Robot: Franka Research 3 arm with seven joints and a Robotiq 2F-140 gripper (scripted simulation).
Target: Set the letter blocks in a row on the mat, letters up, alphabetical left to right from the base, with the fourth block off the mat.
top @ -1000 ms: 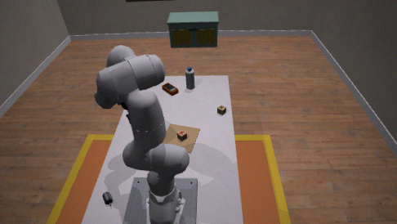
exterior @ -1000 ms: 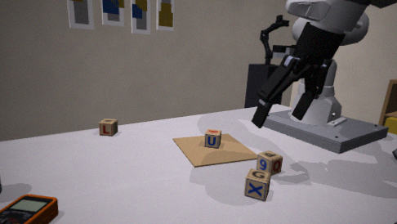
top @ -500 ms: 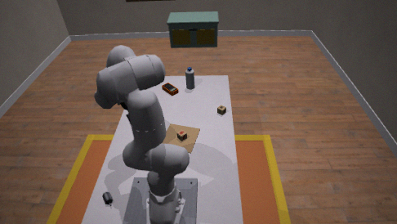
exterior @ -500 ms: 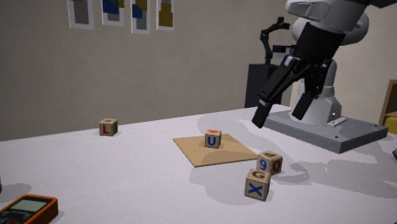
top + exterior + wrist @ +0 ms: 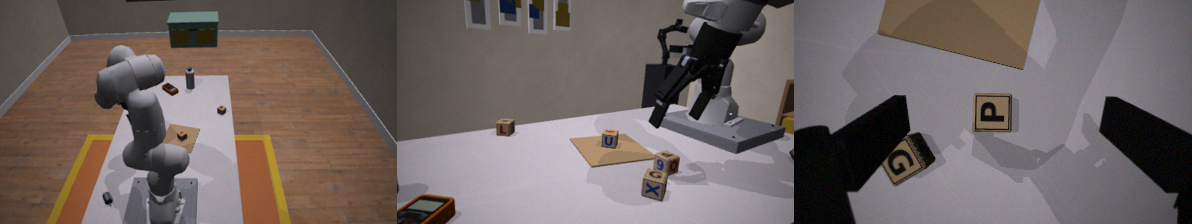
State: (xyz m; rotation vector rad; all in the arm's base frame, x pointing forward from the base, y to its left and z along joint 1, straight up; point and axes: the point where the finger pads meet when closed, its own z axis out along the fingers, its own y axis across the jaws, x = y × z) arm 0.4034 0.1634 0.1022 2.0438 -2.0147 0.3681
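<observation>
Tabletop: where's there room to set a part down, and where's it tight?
Room: between the orange meter and the mat; also between the mat and the L-sided block. Tight: by the mat's corner, where the P block and G block sit close.

Tan mat [image 5: 190, 141] [image 5: 609, 157] [image 5: 959, 30], orange multimeter [image 5: 170, 89] [image 5: 447, 204], yellow-bordered orange rug [image 5: 257, 176].

The arm bends over the table, its open, empty fingers [image 5: 679, 118] spread wide and angled downward.
</observation>
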